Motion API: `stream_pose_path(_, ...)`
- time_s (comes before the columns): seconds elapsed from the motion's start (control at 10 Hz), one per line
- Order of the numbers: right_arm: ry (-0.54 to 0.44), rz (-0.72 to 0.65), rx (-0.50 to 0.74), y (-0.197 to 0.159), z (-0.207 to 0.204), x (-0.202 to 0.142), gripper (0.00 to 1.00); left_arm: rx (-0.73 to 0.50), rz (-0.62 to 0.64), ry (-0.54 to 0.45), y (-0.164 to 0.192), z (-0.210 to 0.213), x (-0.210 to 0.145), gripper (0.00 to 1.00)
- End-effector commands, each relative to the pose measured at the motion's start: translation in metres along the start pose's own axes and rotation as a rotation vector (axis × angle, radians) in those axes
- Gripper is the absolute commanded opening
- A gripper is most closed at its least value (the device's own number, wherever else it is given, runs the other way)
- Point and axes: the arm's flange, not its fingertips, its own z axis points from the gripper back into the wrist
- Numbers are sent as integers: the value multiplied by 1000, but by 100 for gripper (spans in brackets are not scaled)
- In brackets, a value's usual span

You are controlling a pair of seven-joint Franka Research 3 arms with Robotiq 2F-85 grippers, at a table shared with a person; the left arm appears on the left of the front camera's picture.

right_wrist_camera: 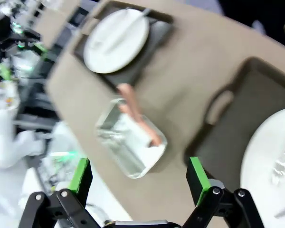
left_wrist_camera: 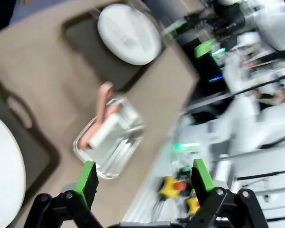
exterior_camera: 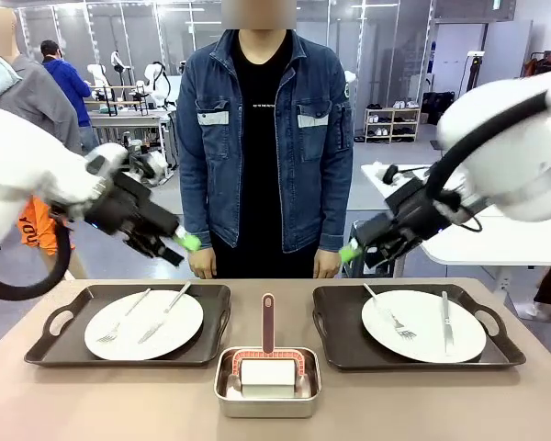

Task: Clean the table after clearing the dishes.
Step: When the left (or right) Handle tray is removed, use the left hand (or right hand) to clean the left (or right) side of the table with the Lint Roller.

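Observation:
On the tan table (exterior_camera: 119, 404) sit two dark brown handled trays. The left tray (exterior_camera: 55, 323) carries a white plate (exterior_camera: 176, 329) with a fork and a knife on it. The right tray (exterior_camera: 335, 322) carries another plate (exterior_camera: 424, 317), also with a fork and a knife. My left gripper (exterior_camera: 179, 248) hangs open in the air above the left tray's far edge. My right gripper (exterior_camera: 356, 253) hangs open above the right tray's far corner. Nothing is between the fingers (left_wrist_camera: 88, 183) in the left wrist view or the fingers (right_wrist_camera: 197, 175) in the right wrist view.
A shiny steel pan (exterior_camera: 267, 381) holding a white cleaning tool with a pink handle (exterior_camera: 268, 322) stands at the front middle, between the trays. A person in a denim jacket stands at the far edge, with hands (exterior_camera: 202, 264) hanging near the table.

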Motion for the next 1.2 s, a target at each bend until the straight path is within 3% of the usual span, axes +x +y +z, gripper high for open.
stream_pose_path(0.0, -19, -216, 277, -38, 11, -8, 100, -287, 191, -74, 44, 27, -4, 100)
stream_pose_path(0.1, -42, -265, 390, -45, 20, -16, 100, -368, 235, -132, 56, 39, -12, 100)
stream_pose_path(0.3, -88, -309, 458, -59, 41, -35, 100, -426, 313, -221, 78, 66, -36, 100)
stream_pose_path(0.4, -106, -316, 447, -69, 71, -49, 100, -434, 308, -235, 78, 95, -52, 100)
stream_pose_path(0.5, -111, -335, 420, -79, 100, -66, 100, -405, 300, -174, 80, 127, -73, 100)
stream_pose_path(0.6, -132, -330, 395, -89, 131, -87, 100, -370, 366, -197, 89, 158, -95, 100)
stream_pose_path(0.8, -250, -403, 309, -122, 203, -145, 100, -298, 465, -283, 105, 232, -150, 100)
stream_pose_path(0.9, -354, -460, 285, -141, 239, -178, 100, -301, 503, -356, 111, 262, -179, 100)
stream_pose_path(1.1, -460, -537, 242, -169, 284, -252, 100, -293, 522, -501, 116, 301, -231, 100)
